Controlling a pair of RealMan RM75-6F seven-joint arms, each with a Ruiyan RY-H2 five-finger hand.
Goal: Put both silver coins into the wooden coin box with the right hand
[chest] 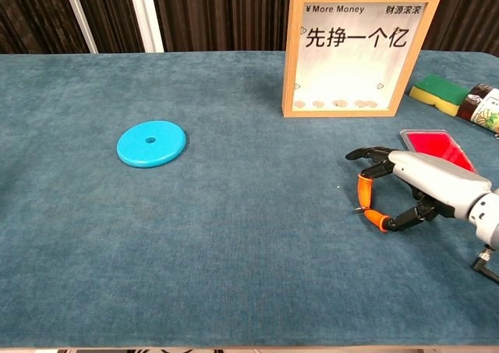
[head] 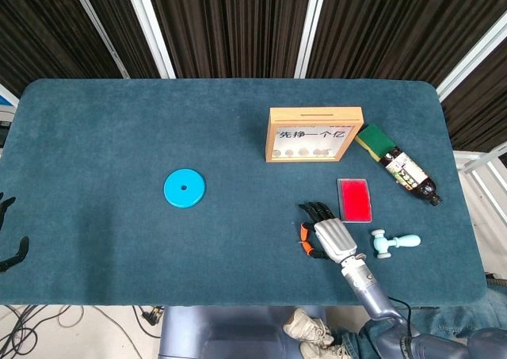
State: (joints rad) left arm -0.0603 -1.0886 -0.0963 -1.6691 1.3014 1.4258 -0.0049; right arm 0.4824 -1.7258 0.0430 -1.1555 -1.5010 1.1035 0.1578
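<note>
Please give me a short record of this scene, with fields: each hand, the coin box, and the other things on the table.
right hand: low over the table in front of the red case; orange fingertips drawn together; a small coin sits between them
left hand: only dark fingers at the table's left edge
wooden coin box: upright, far right side, coins lying at its bottom
other things: blue disc, sponge, bottle, light blue toy
</note>
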